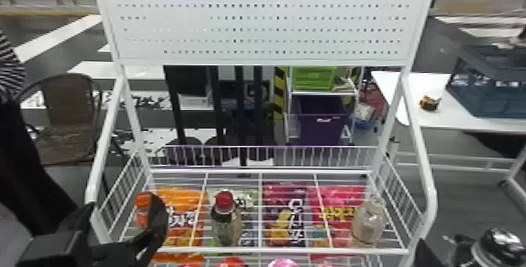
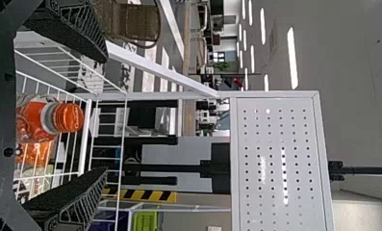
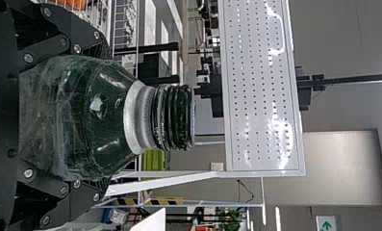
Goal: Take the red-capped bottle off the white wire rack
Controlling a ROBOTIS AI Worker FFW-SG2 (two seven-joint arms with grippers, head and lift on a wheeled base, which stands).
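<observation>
The red-capped bottle (image 1: 227, 223) stands left of centre on the white wire rack (image 1: 281, 251). Left gripper (image 1: 123, 210), spread, seems beside the orange-capped bottle (image 1: 142, 211); right gripper (image 1: 424, 254) pinches a green bottle (image 3: 92, 115).

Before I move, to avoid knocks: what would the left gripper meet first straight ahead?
The left gripper would probably meet the orange-capped bottle first, though how far ahead is unclear.

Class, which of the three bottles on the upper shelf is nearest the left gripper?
The orange-capped bottle, at the left end of the shelf, right beside the left gripper; the red-capped bottle and the pale bottle stand farther right.
</observation>
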